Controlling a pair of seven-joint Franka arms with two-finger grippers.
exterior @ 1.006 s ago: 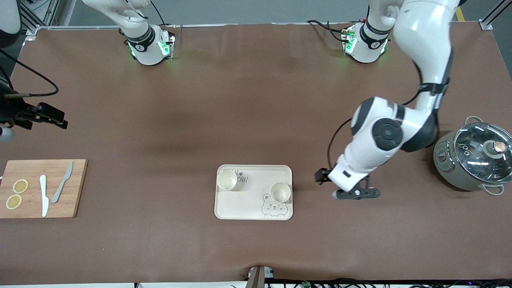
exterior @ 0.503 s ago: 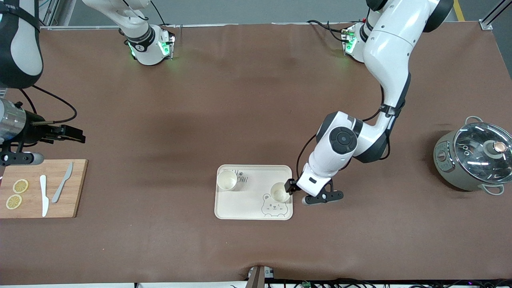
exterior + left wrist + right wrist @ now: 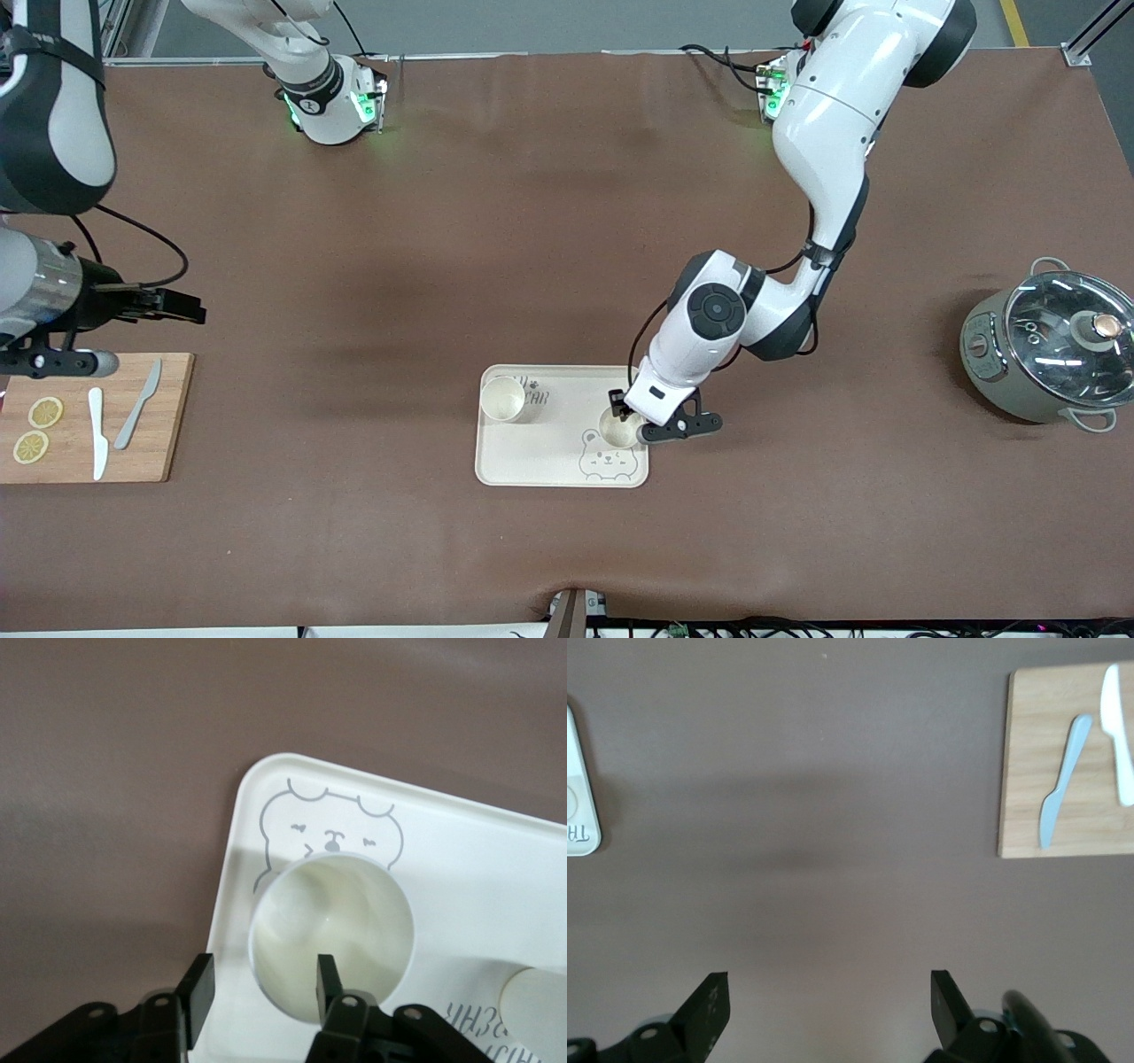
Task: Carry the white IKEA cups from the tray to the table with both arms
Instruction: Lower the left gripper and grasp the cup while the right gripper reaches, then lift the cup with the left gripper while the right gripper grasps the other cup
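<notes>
Left gripper (image 3: 262, 988) low over the tray (image 3: 549, 461), at the cup (image 3: 620, 426) beside the bear drawing; fingers half-spread, one inside the rim, one outside, straddling the wall, not yet pinching. To do well: squeeze squarely on the wall, lift straight up so the tray stays put. Second cup (image 3: 502, 398) stands at the tray's other corner, well apart. Right gripper (image 3: 829, 1001) spread wide, moving inward and down over bare brown table (image 3: 567, 266) near the cutting board (image 3: 89, 416). Pot (image 3: 1050, 354) well apart.

Left hand (image 3: 261, 988) half-closed; right hand (image 3: 828, 1001) spread wide.
</notes>
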